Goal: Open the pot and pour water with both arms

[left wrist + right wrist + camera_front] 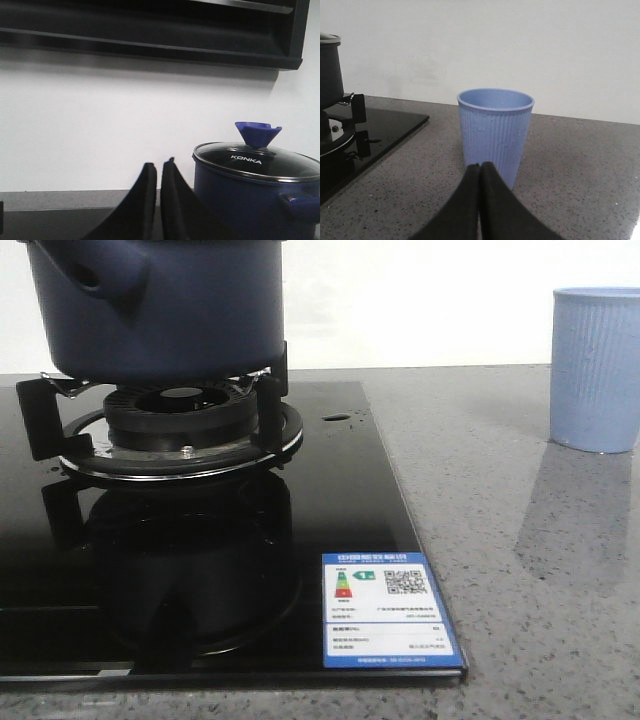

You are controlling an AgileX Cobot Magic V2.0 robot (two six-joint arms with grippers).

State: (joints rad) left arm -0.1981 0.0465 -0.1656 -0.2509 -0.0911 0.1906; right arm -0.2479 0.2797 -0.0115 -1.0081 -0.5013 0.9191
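The lidded pot (257,192) stood just beside the closed, empty left end effector (159,172); the right end effector (480,172), also closed and empty, faced the cup (495,132).

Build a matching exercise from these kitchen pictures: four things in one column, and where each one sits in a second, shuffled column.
Things:
1. pot
2. lid
3. cup
4. energy label

Places:
A. on the grey counter, beside the hob
B. on the gas burner's supports
C. stuck on the black glass hob, near its front corner
D. on top of the pot

Pairs: 1-B, 2-D, 3-A, 4-C
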